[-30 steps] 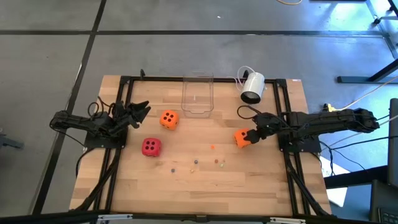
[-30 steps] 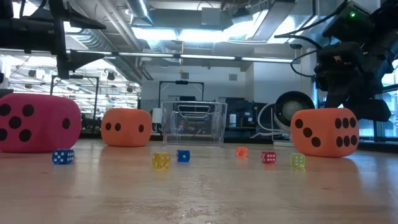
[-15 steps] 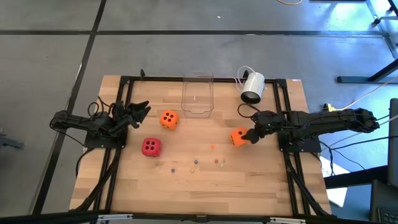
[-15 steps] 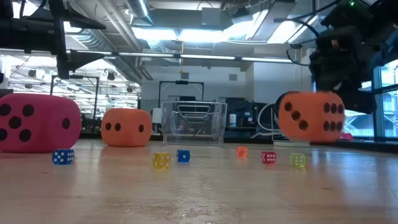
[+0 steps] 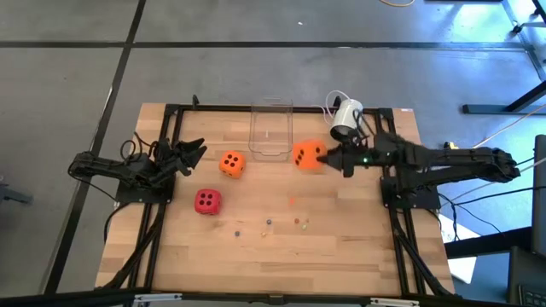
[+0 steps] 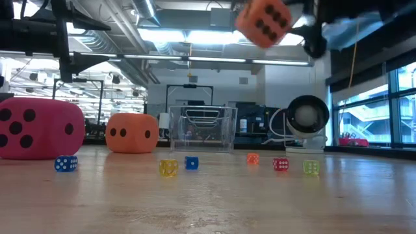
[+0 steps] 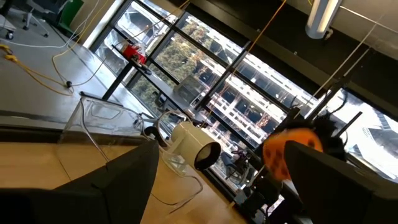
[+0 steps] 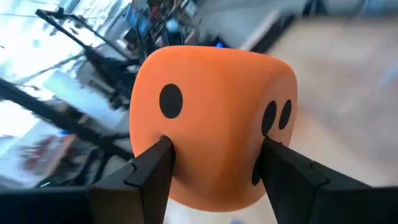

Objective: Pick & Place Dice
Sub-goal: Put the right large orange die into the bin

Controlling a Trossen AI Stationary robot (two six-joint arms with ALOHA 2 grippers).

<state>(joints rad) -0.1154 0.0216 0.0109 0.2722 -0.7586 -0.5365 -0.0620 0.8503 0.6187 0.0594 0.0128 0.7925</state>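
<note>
My right gripper (image 5: 329,158) is shut on an orange die (image 5: 307,154), high above the table beside the clear container (image 5: 271,130); the low view shows that die (image 6: 262,21) near the top of the picture. A second orange die (image 5: 231,164) and a red die (image 5: 206,200) rest on the wooden table. Several tiny coloured dice (image 6: 168,167) lie toward the near side. My left gripper (image 5: 194,152) waits open at the table's left, pointing level to the right and toward the far edge. My right gripper pinches the orange die between its two fingers (image 8: 152,163), on two opposite faces near the die's lower half (image 8: 211,180). The fingers come roughly level from the table's right. The die is lifted clear of the table.
A white cylindrical camera-like device (image 5: 345,119) with a cable lies at the far right of the table, close to my right arm. The clear container stands at the far edge, middle. Black frame rails (image 5: 171,136) run along the table's left and right sides.
My right gripper has lifted the orange die from the table's right side, carrying it up and toward the far edge and left, to beside the clear container. The die went from resting on the wood to hanging high in the air. The left arm stayed still.
</note>
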